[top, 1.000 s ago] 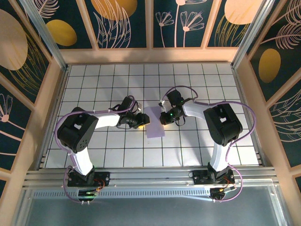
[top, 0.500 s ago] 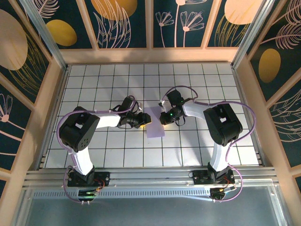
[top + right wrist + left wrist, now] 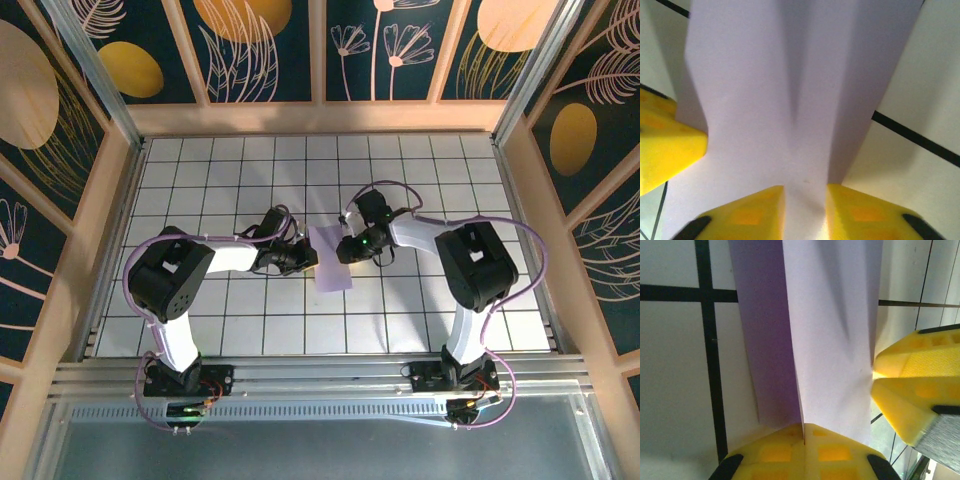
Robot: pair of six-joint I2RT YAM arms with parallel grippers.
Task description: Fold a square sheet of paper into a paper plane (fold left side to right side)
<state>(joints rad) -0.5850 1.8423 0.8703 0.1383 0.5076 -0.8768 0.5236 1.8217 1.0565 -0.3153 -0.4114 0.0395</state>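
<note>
The square sheet of paper point(image 3: 333, 264) is lying partly folded on the middle tiles of the white tiled table point(image 3: 200, 180). A paler layer is standing over a darker, shadowed one along a lengthwise crease.

The left gripper point(image 3: 307, 258) is sitting at the sheet's left edge. In the left wrist view its yellow fingers point(image 3: 775, 452) are pressing together on that edge, and the crease is running straight into the seam between them.

The right gripper point(image 3: 346, 249) is sitting at the sheet's right edge. Its fingers point(image 3: 747, 217) are opening on either side of a raised ridge of the sheet, releasing it.

In each wrist view the other gripper's yellow tips are touching the sheet's far edge. Black grid lines point(image 3: 707, 365) are passing under the sheet on both sides.
</note>
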